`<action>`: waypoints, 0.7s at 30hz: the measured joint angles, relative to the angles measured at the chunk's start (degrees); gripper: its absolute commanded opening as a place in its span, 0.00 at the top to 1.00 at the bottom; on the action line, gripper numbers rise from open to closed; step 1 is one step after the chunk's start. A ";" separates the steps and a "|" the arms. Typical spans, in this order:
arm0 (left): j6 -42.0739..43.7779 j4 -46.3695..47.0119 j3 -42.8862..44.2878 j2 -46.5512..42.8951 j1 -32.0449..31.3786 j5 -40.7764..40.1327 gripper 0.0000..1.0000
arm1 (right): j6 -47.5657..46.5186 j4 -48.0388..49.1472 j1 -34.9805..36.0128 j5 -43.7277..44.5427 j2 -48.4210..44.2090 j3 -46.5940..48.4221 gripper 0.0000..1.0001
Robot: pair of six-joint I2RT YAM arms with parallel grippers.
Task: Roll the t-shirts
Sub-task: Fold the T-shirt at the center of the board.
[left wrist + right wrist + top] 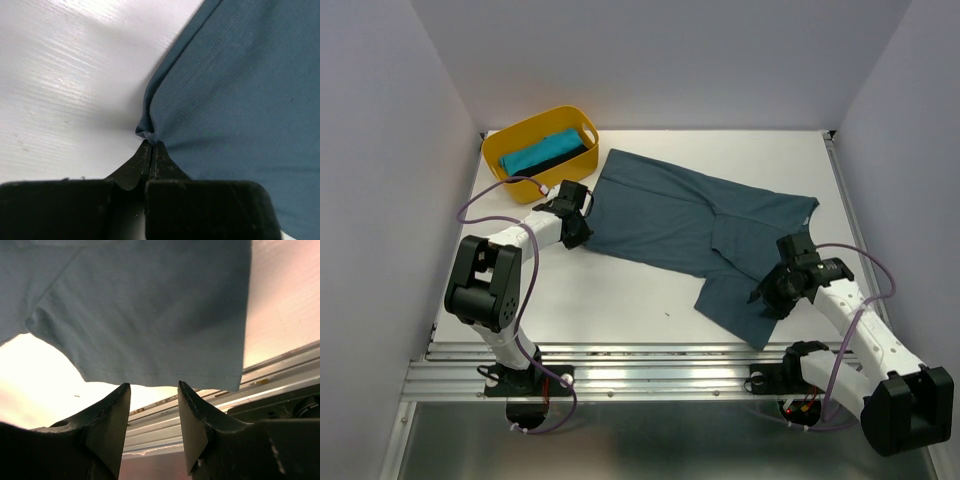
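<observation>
Shirt corner [145, 131] buried in left claw [151, 143].

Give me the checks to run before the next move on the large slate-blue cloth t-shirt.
1. Left hand shut on the slate-blue cloth t-shirt: ok, it pinches a fold at the edge.
2. Right hand gripping the t-shirt: not ok; its fingers stand apart, with the hem beyond them.
3. T-shirt lying flat: not ok, creases cross its middle.
4. Near corner fully on the white table: cannot tell.
5. Turquoise cloth shirt and black cloth shirt inside the yellow oval plastic tub: ok.
</observation>
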 measured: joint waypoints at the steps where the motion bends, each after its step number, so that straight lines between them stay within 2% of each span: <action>1: -0.04 0.00 0.00 0.00 0.00 0.00 1.00 | 0.76 0.04 0.00 0.11 -0.57 -0.72 0.51; 7: -0.44 0.00 0.00 0.00 0.00 -0.02 1.00 | 1.73 -0.04 0.37 1.46 3.50 -3.10 0.47; 9: -0.55 0.00 0.00 0.00 0.00 0.00 1.00 | 1.84 -0.33 0.37 2.12 4.15 -3.54 0.37; 11: -0.81 0.00 0.00 0.00 0.00 0.00 1.00 | 1.97 -0.52 0.37 2.93 4.33 -3.54 0.33; 21: -1.14 0.07 0.00 0.00 0.00 -0.02 1.00 | 2.03 -1.73 0.37 4.55 3.61 -4.52 0.32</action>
